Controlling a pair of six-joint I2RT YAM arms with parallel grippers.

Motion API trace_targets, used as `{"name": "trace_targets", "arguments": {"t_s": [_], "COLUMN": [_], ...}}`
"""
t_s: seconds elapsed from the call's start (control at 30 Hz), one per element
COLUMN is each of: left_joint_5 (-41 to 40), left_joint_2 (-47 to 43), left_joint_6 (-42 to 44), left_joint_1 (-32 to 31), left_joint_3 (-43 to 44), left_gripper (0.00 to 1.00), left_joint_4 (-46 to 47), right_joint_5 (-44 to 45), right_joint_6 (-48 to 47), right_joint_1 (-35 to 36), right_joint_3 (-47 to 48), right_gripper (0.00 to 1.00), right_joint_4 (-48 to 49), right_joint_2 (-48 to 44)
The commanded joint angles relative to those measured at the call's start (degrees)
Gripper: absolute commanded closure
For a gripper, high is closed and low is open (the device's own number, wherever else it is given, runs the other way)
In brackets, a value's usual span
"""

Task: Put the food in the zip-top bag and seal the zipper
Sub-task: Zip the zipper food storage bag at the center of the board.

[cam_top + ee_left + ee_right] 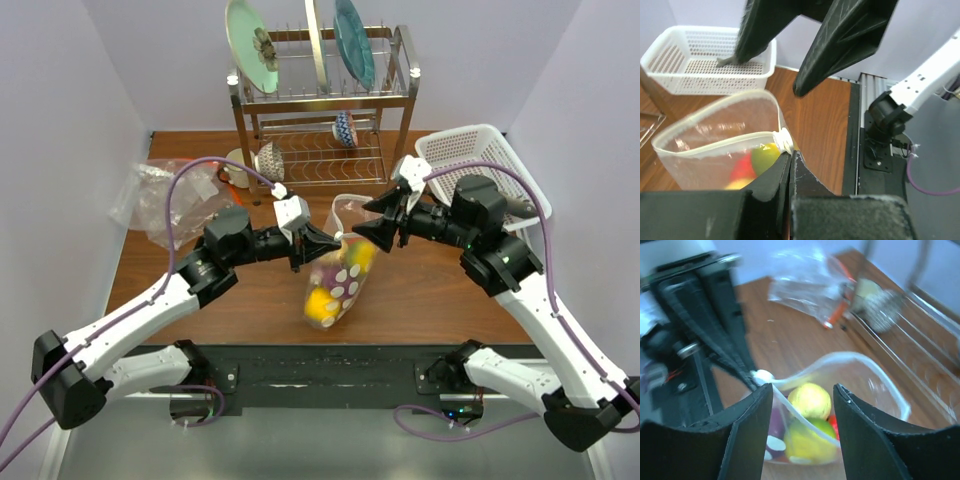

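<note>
The dotted zip-top bag [338, 275] hangs upright mid-table with its mouth open. Food sits inside: yellow [810, 399], green [807, 437], red and purple pieces. My left gripper [322, 243] is shut on the near corner of the zipper [715, 146], by the white slider [783, 140]. My right gripper [371, 229] is open just above the bag mouth, its fingers [750, 425] either side of the zipper strip [805, 412], not clamping it.
A white basket [480, 165] stands at the back right. A dish rack [320, 120] with plates and bowls stands at the back. Crumpled plain clear plastic [165, 200] lies at the back left.
</note>
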Motion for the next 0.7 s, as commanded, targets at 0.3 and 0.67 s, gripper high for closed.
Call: {"name": "trace_targets", "arguments": {"t_s": [0.3,0.67], "left_joint_5": [10.3,11.3], "left_joint_2": [-6.6,-5.6], "left_joint_6": [11.3,10.5], "left_joint_1": [-0.2,-0.3], "left_joint_3": [13.9,15.1], "left_gripper": [1.0,1.0], "left_joint_4": [-23.1,-22.6], "right_joint_5": [-38.3,-41.8], "right_joint_6": [-9.2,-4.7], "right_joint_1": [0.1,0.1], "right_joint_3": [9.7,10.1], "right_gripper": [0.49,0.52], "right_joint_4": [3.3,5.5], "right_joint_2": [7.3,8.9]}}
